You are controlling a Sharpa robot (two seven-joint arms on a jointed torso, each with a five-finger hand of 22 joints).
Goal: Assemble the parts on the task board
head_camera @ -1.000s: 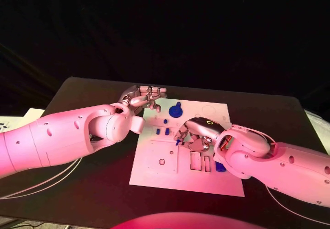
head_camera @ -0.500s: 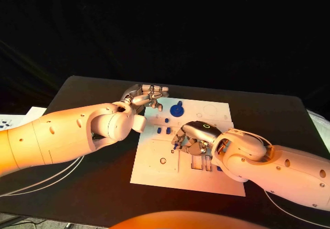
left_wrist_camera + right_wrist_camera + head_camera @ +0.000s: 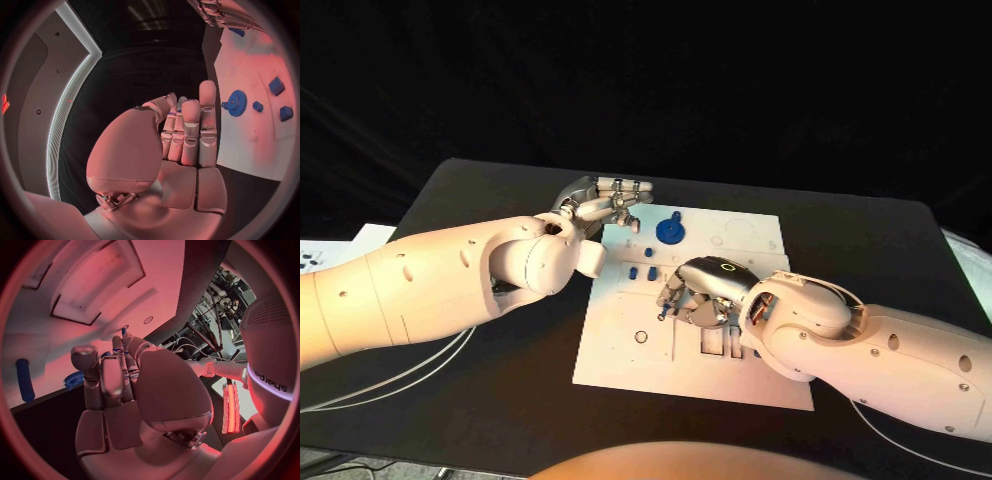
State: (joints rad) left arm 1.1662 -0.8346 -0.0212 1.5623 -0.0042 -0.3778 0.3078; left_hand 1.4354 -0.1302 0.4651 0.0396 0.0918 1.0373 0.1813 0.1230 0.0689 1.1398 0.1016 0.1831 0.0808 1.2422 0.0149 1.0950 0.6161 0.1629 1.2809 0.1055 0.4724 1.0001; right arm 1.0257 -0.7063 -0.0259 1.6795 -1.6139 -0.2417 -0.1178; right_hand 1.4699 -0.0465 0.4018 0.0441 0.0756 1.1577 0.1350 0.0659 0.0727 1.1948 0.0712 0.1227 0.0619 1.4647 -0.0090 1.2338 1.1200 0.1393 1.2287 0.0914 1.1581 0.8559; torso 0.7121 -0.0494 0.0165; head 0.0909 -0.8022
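The white task board (image 3: 635,352) lies in the middle of the black table. A blue gear (image 3: 671,230) sits near its far edge, and it shows again (image 3: 236,103) past my left fingertips. Two small blue parts (image 3: 640,273) stand just left of my right hand (image 3: 702,291), which hovers low over the board's middle. Its fingertips pinch a small blue part (image 3: 124,330). My left hand (image 3: 604,205) hangs at the board's far left corner, its fingers (image 3: 190,131) straight and side by side with nothing in them.
Rectangular slots (image 3: 723,343) in the board lie right under my right wrist. A blue peg (image 3: 24,379) lies on the board beyond my right hand. Two white cables (image 3: 387,385) run over the table beneath my left arm.
My right hand has shifted a little toward me and to the left over the board, still with the small blue part. The left hand has stayed in place.
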